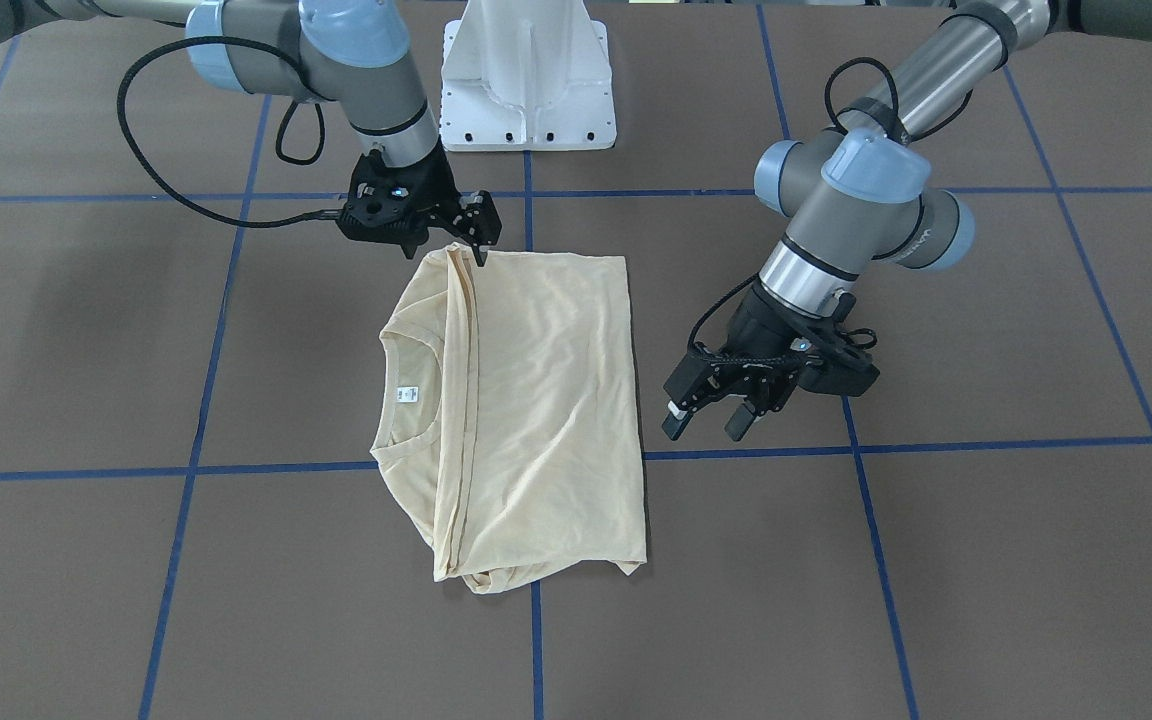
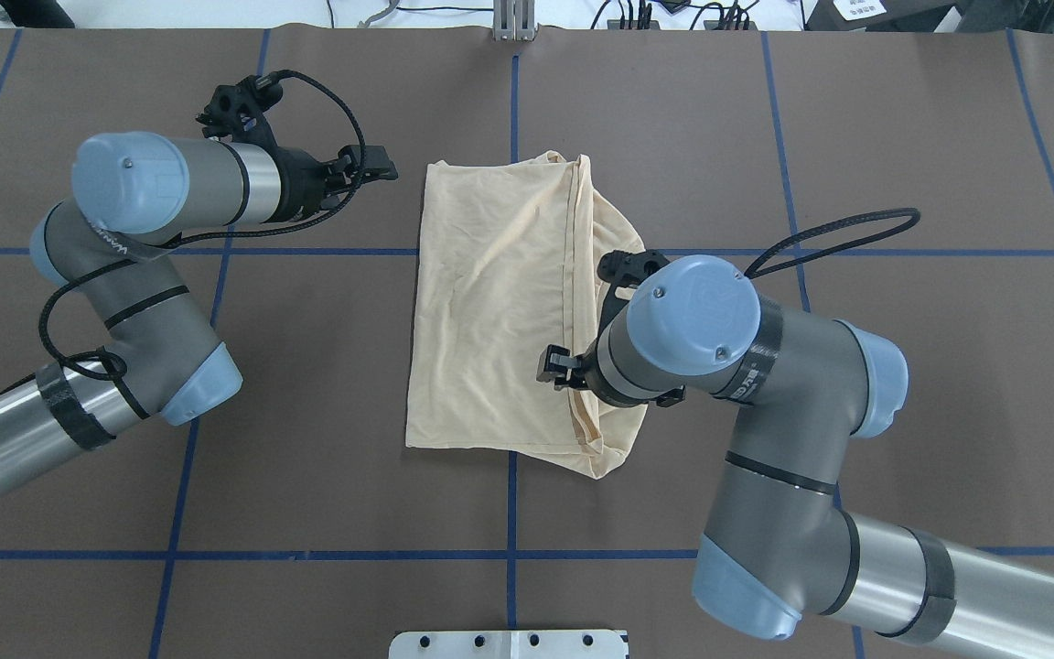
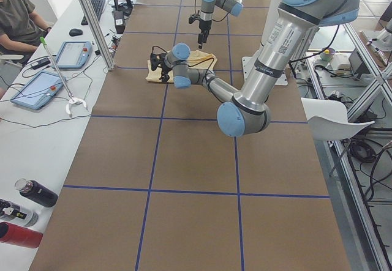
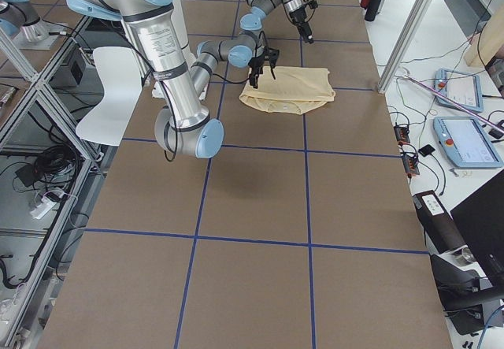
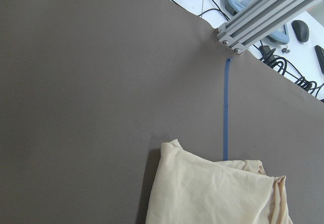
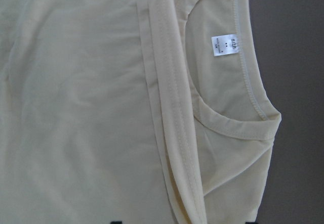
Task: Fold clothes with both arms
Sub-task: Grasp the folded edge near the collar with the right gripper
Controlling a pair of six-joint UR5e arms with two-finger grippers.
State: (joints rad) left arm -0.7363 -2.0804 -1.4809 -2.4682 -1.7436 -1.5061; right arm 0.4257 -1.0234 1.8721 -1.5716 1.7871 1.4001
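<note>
Across the bench (image 1: 936, 560) the folded T-shirt (image 1: 546, 400) lies flat, its long axis running away from the robot. The right end effector (image 1: 474, 240), fingers spread, is nearer, with the doubled edge directly beneath it. The left end effector (image 1: 706, 422), also spread and empty, has the cloth just beside it, apart. The neck label (image 1: 404, 394) faces up.

Thin matt cloth T-shirt (image 1: 546, 390), matt brown table (image 1: 936, 600), smooth metal arms (image 1: 948, 58)
</note>
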